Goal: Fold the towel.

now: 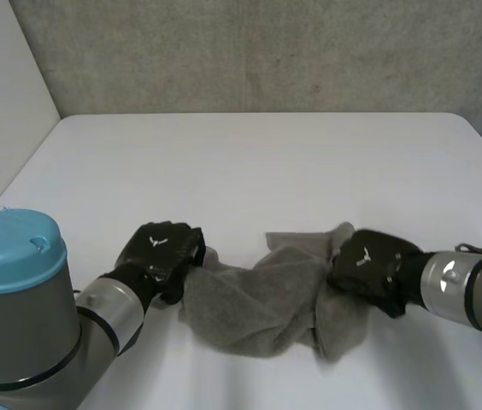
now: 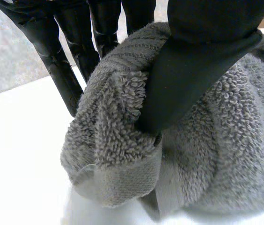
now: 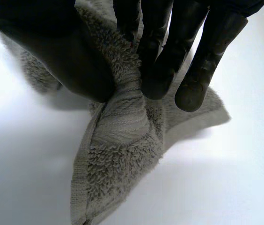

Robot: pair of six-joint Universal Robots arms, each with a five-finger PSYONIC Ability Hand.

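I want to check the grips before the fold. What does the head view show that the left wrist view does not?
Head view, not the wrist view: the whole crumpled towel held up over the table, with the right hand at its right end. Left wrist view, not the head view: the thumb of the left hand pinching a hemmed towel edge against the fingers. Both: the grey towel, the left hand on it and the white table.
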